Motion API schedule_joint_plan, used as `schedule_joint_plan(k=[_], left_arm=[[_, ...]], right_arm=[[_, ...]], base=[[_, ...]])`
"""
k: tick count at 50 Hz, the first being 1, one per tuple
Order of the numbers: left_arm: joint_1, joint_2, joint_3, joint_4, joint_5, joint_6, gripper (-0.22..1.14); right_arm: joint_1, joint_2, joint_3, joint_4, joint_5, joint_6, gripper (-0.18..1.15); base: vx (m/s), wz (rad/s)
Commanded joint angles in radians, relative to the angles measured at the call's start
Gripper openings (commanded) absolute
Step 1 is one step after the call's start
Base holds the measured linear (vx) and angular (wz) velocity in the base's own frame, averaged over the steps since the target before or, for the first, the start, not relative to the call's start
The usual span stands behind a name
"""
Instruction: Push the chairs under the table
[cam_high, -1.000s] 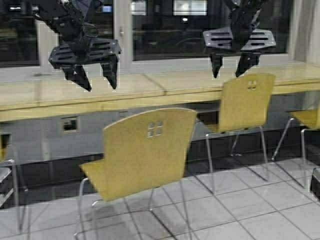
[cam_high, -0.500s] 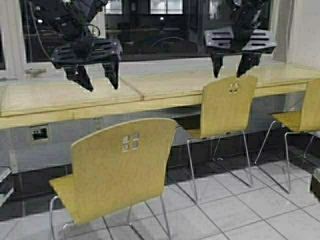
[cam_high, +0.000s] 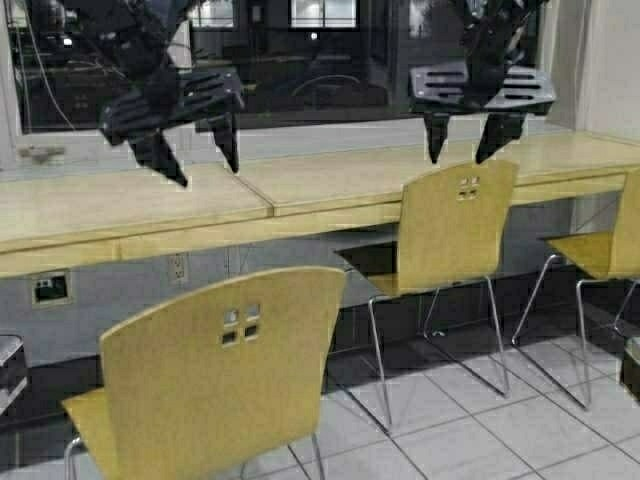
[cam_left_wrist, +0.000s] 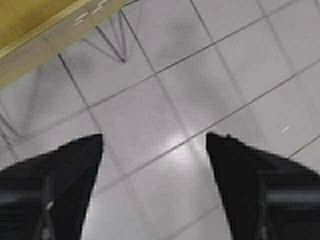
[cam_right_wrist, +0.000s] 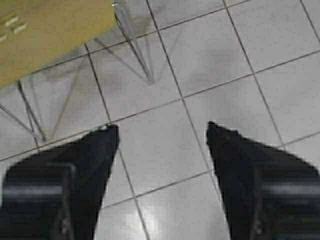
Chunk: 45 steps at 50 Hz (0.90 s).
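Spread right end effector (cam_high: 466, 146) directly above curved backrest of middle mustard-yellow moulded chair (cam_high: 455, 232), long beige wood-look tabletop (cam_high: 300, 180) beyond (spread left end effector (cam_high: 196, 160) above the nearest mustard-yellow chair (cam_high: 215, 378), empty).

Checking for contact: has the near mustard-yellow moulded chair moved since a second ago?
No. The near mustard-yellow moulded chair and the grey wall socket both slid left and down in the high view: the robot drove.

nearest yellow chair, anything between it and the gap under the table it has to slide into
Nothing visible does. The nearest chair faces the table with only bare tiled floor and open space below the top ahead. The next chair stands off to its right.
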Motion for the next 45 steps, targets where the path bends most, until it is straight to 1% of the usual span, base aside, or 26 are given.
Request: schedule_joint_plan(k=[1,10,12,18,24,29,33,39,45], left_arm=[[0.002,0.002,0.040,-0.100,-0.032,-0.066,0.95],[-0.034,0.057,0.141,-0.302,-0.130,-0.206,0.95],[-0.044,0.061,0.153,-0.334,-0.141,-0.227,0.95],[-0.098,0.051,0.169,-0.360,-0.158,-0.273,0.95],[-0.149,0.034,0.158,-0.397,-0.166,-0.336,0.95],[-0.210,0.034,0.155,-0.482,-0.184,-0.416,0.95],[-0.278,0.035,0.153,-0.537,-0.236,-0.477,0.95],[-0.367,0.051,0.143,-0.575,-0.337,-0.552,0.95],[-0.411,0.095,0.132,-0.606,-0.362,-0.640,0.95]], right_arm=[[0.017,-0.020,-0.005,0.038,-0.006,-0.008,0.90],[0.015,-0.006,0.005,0.061,-0.026,0.005,0.90],[0.015,-0.003,0.009,0.074,-0.032,0.006,0.90],[-0.003,0.011,0.023,0.118,-0.046,0.005,0.90],[-0.049,0.021,0.026,0.166,-0.071,0.006,0.90],[-0.094,0.034,0.052,0.252,-0.106,0.008,0.90],[-0.127,0.035,0.080,0.344,-0.153,0.008,0.90],[-0.130,0.037,0.115,0.502,-0.199,0.000,0.90],[-0.123,0.037,0.129,0.644,-0.202,-0.008,0.90]], base=[[0.28,0.03],[0.25,0.10],[0.23,0.15],[0.20,0.17],[0.18,0.21],[0.17,0.23],[0.15,0.22],[0.13,0.20],[0.11,0.15]])
